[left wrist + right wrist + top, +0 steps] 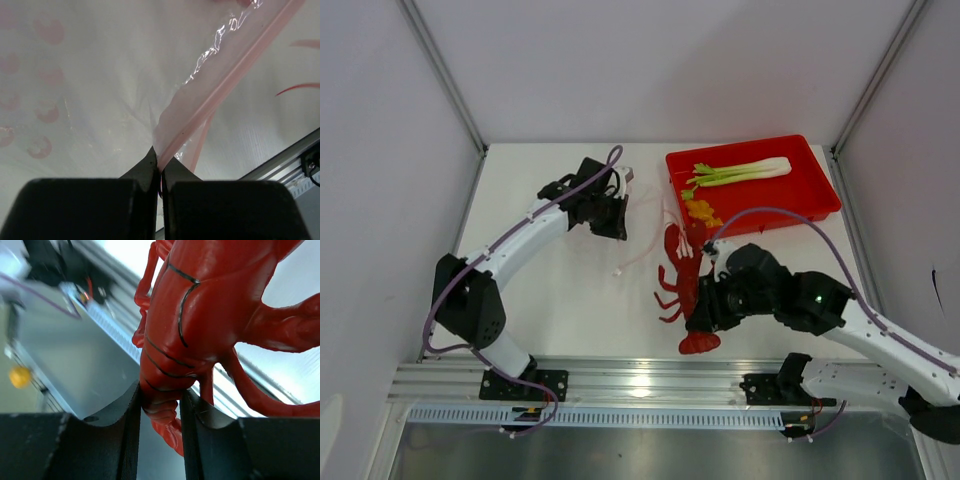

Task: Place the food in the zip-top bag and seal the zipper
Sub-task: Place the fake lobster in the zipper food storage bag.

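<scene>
Right tool [159,410] clamps red lobster [190,315] by tail, at 5 o'clock above surface [570,300]. Left tool [160,167] pinches zipper [235,75] of bag [100,90]. Advice: lift mouth wider, feed lobster claws-first toward 10 o'clock. Stalk [745,172] and yellow pieces [700,210] lie in tray [800,195] at 1 o'clock.

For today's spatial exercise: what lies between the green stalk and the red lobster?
The yellow-orange pieces, inside the red tray, shown by the top view.
</scene>
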Robot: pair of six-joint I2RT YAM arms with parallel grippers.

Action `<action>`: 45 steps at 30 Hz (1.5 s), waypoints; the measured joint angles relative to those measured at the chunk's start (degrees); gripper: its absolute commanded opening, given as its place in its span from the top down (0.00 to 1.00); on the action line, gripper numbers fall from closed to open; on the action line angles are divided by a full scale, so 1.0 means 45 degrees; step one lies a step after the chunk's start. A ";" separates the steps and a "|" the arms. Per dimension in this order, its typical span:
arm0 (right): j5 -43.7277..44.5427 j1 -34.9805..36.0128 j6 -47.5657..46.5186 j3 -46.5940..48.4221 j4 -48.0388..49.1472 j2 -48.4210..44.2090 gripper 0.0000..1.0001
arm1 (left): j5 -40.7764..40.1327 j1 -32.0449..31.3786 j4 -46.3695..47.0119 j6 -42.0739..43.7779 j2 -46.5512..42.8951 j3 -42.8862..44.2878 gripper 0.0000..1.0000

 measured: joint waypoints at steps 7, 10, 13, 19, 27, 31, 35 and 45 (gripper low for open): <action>0.0636 0.2171 -0.0155 0.0000 -0.0724 0.1180 1.00 | 0.0083 0.0000 -0.0335 0.0447 0.0121 -0.0121 0.99; 0.0704 0.2463 -0.0359 0.0000 -0.0923 0.1175 1.00 | 0.0078 0.0000 -0.0398 0.0646 0.0121 -0.0340 0.99; 0.0680 0.2909 -0.0651 0.0078 -0.1117 0.1219 1.00 | 0.0083 0.0000 -0.0559 0.0782 0.0121 -0.0510 1.00; 0.0495 0.3249 -0.1287 0.0559 -0.1559 0.1962 1.00 | 0.0107 -0.0063 -0.0602 0.0874 -0.0019 -0.1035 0.99; -0.0121 0.3026 -0.1841 0.1054 -0.1511 0.2827 1.00 | 0.0223 -0.0646 -0.0442 0.0816 -0.1588 -0.1957 1.00; -0.0685 0.2535 -0.2006 0.1069 -0.1452 0.3065 1.00 | 0.0253 -0.0947 -0.0107 0.0631 -0.2628 -0.2380 1.00; -0.1467 0.1700 -0.2171 0.1132 -0.1443 0.3201 1.00 | 0.0238 -0.1166 0.0204 0.0520 -0.3313 -0.2827 0.99; -0.2229 0.1224 -0.2467 0.2176 -0.1647 0.3895 1.00 | -0.0058 -0.1758 0.0476 0.0408 -0.3434 -0.3463 1.00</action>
